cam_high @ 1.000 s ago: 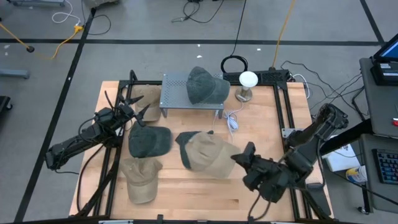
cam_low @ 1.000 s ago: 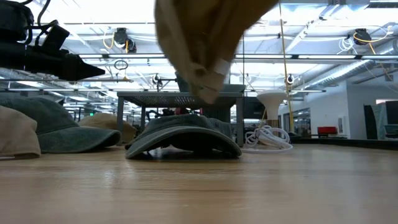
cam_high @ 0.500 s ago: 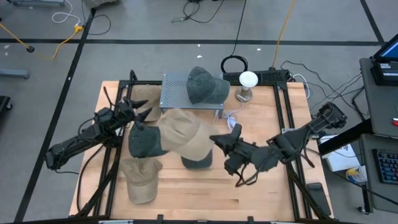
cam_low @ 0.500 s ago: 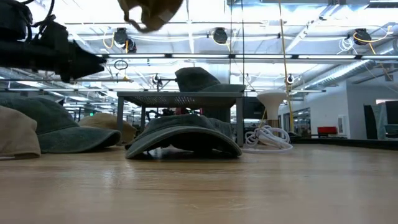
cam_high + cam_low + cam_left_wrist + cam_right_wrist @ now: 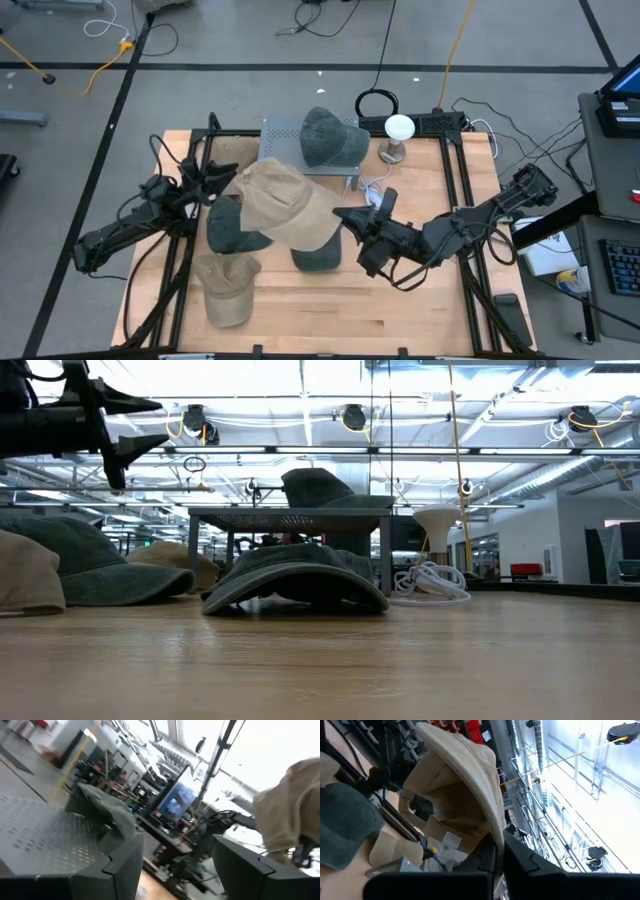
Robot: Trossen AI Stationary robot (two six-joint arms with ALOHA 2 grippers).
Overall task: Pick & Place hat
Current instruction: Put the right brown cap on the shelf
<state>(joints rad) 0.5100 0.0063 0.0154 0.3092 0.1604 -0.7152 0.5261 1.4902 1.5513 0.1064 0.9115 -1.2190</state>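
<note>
A tan cap hangs in the air above the table's middle, held by my right gripper, which is shut on it; the right wrist view shows the cap's inside with its back strap and label. A grey perforated stand sits near the far edge with a dark green cap on top. My left gripper is open, raised left of the tan cap, touching nothing; in the low view it is at upper left. In the left wrist view the stand lies ahead. My right gripper pinches the tan cap's lower edge between its two fingers, coming level from the table's right side. The cap is lifted clear of the table, its open inside turned toward the gripper and its crown reaching away to the left.
More caps lie on the table: a dark green cap at left, another dark green cap under the held one, a tan cap near the front, a tan cap by the stand. A white lamp and a coiled cable are at far right.
My right gripper has carried the tan cap from the near right part of the table up and toward the left and far edge, nearer the stand; the cap has risen out of the low view. My left gripper has risen a little.
</note>
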